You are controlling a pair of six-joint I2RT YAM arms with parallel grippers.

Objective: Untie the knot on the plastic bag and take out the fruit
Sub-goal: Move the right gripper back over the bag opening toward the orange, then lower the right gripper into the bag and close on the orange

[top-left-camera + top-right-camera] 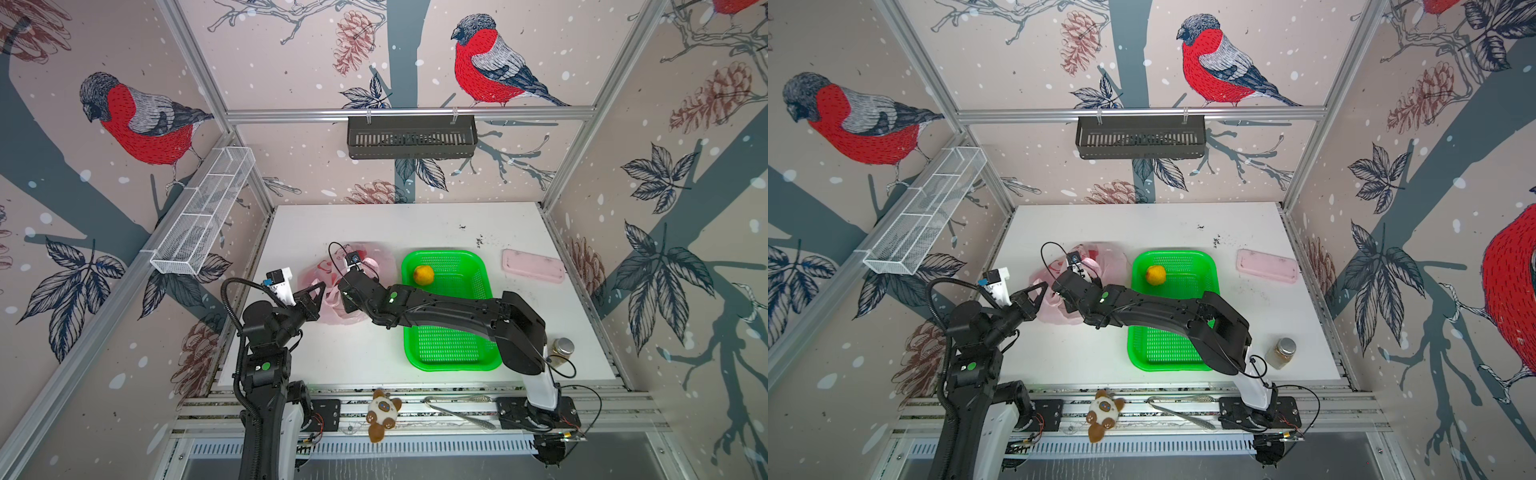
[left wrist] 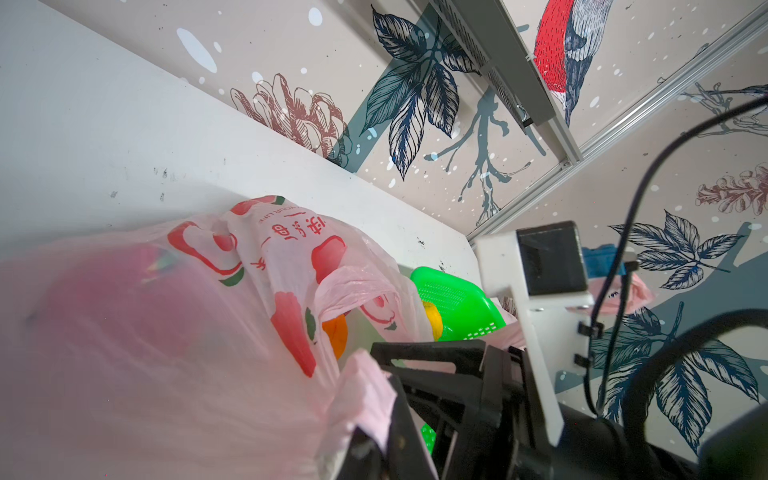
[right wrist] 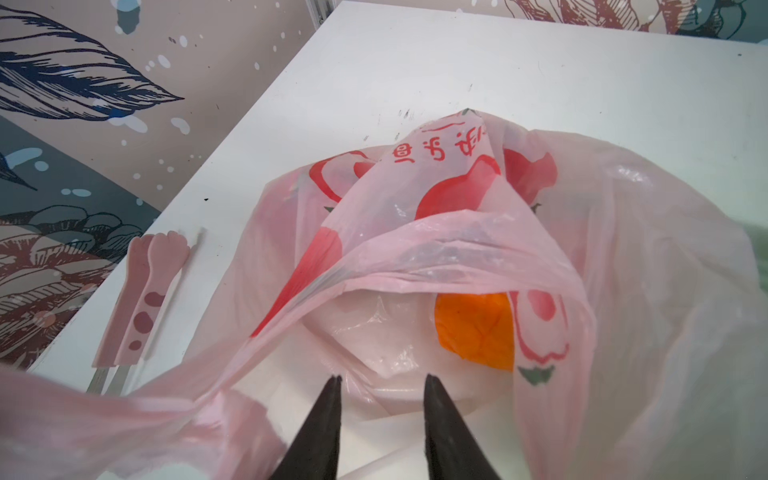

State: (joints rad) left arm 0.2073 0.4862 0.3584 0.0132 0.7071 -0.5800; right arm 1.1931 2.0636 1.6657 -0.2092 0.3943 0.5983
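Hanging over the gaping mouth of the plastic bag [image 3: 623,257], the right gripper [image 3: 382,384] has its two black fingers spread apart with nothing between them. Only the bag's pale lining lies below the tips. Just past the tips an orange fruit [image 3: 473,328] sits inside the bag, partly under a fold of printed film. A stretched strip [image 3: 395,257] of the bag's rim runs away from the mouth toward the left gripper [image 1: 319,287]. That gripper is clenched on the pink plastic at the side of the bag nearest the desk's left edge.

In the left wrist view a blurred magenta shape [image 2: 124,299] shows through the film; what it is cannot be told.

The bag lies on the white desk [image 1: 415,224], about midway between its front and back edges and left of centre, just beside a green basket [image 1: 453,367]. A yellow fruit [image 1: 423,274] rests in the basket's far end. A flat pink case [image 1: 533,266] lies near the right edge. A jar [image 1: 562,351] with a metal lid stands near the front right corner. Two pink paw-shaped utensils lie by the left edge.
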